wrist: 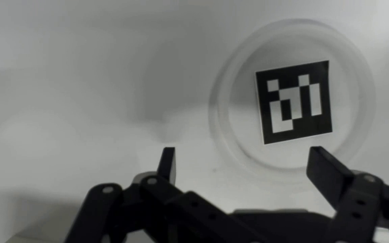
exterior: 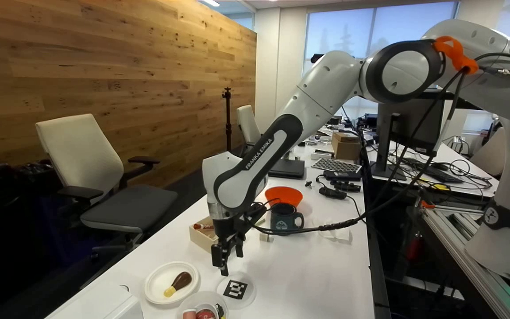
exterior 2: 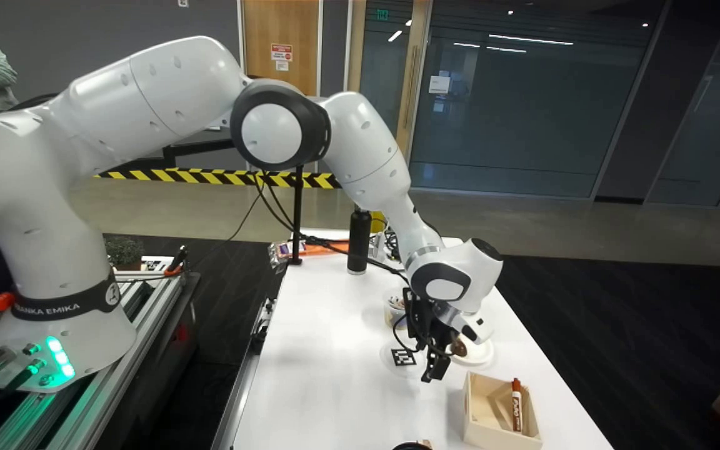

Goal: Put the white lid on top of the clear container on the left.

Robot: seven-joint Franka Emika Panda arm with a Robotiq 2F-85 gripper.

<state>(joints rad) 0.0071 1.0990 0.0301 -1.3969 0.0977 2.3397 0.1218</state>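
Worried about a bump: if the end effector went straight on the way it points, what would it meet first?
Probably the lid, at its rim: in the wrist view one fingertip overlaps it. Depth is unclear; the end effector might meet the table beside it.

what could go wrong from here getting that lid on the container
In the wrist view, the lid looks wider than the gap of the open gripper, so straddling it may fail. Lying flat on the table, it might slip from a shallow grip. The container stands close to the white dish, which could get nudged.
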